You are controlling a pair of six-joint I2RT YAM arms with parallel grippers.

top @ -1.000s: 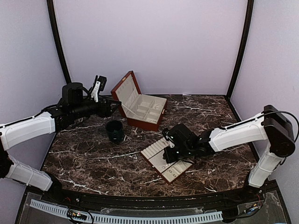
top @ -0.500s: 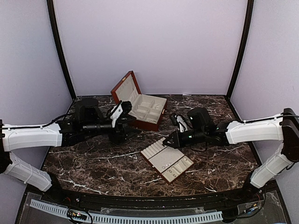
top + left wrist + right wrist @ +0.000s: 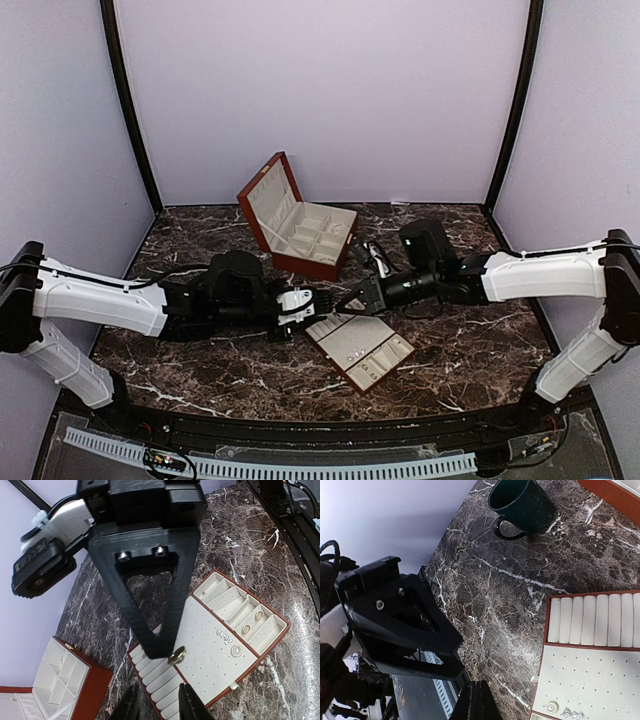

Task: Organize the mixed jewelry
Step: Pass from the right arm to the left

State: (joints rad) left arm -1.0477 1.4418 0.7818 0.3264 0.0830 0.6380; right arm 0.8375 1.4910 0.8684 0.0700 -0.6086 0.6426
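The mixed jewelry shows as a gold ring (image 3: 176, 656) pinched at the tip of my right gripper (image 3: 162, 650), which is shut on it above the cream tray (image 3: 200, 625). Small studs (image 3: 224, 637) sit on the tray's dotted panel and two rings (image 3: 245, 629) lie in its slots. My left gripper (image 3: 161, 705) faces the ring from just below, jaws apart with nothing between them. In the top view both grippers meet tip to tip, left (image 3: 318, 298) and right (image 3: 345, 300), at the tray's (image 3: 385, 350) upper left corner. The right fingers (image 3: 476, 695) are pressed together.
The red-brown box (image 3: 300, 225) stands open behind the grippers, cream lining showing. The dark green cup (image 3: 520, 502) stands on the marble to the left, hidden by my left arm in the top view. The table's near edge runs close below the tray.
My left arm swung from the back left to the tray's left corner, and its jaws narrowed. My right gripper lifted off the tray and moved up-left to meet it.
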